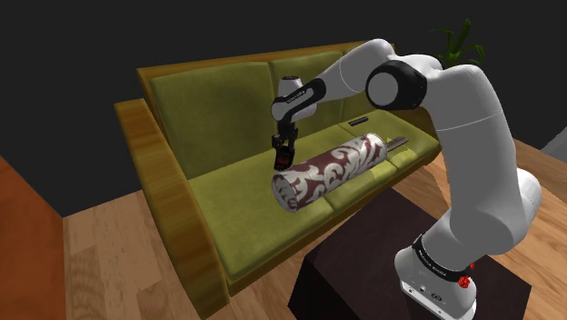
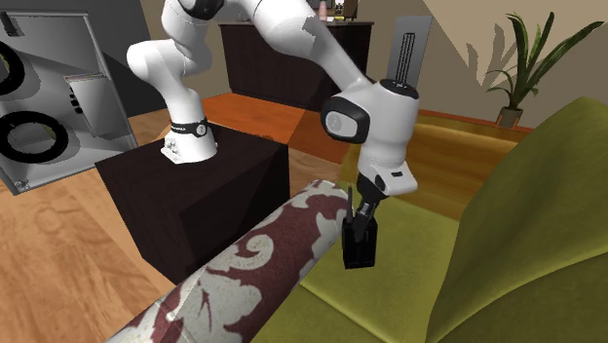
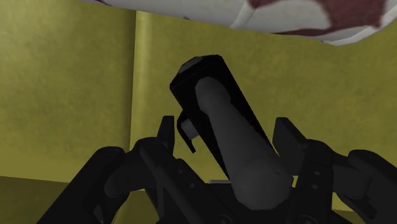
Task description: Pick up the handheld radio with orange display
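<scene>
My gripper [image 1: 284,145] is open around a black handheld radio [image 1: 283,160], which stands upright on the seat below the fingers. In the second exterior view the radio [image 2: 359,246] stands under the gripper [image 2: 362,216] on the olive seat, close beside the bolster's end. In the wrist view the radio [image 3: 207,95] runs out between the fingers of the gripper [image 3: 226,137], with its thick dark stub nearest the camera. A small reddish patch shows on the radio's face in the shoulder view.
A maroon and white patterned bolster [image 1: 332,168] [image 2: 244,273] lies along the olive sofa [image 1: 218,91] [image 2: 526,224]. A small black object [image 1: 357,121] lies on the seat behind it. The dark stand [image 1: 363,264] [image 2: 195,185] sits in front of the sofa.
</scene>
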`<act>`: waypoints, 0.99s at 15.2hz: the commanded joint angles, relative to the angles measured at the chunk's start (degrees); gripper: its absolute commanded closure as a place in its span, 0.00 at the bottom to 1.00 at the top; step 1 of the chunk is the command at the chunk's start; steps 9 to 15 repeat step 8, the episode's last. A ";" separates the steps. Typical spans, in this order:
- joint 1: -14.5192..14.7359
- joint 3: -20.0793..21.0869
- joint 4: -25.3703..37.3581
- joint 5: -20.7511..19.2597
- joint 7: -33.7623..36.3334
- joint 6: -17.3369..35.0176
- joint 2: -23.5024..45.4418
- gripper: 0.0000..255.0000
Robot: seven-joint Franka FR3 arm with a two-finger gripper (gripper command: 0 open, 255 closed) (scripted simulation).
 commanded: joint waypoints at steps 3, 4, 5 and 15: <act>0.01 -0.03 -0.90 -0.03 0.02 -1.60 -2.53 1.00; 0.02 -0.03 -1.00 -0.04 0.03 -2.04 -3.08 1.00; 0.02 -0.04 -1.11 -0.04 0.04 -2.49 -3.64 1.00; 0.03 -0.05 -1.17 -0.05 0.05 -3.03 -4.24 1.00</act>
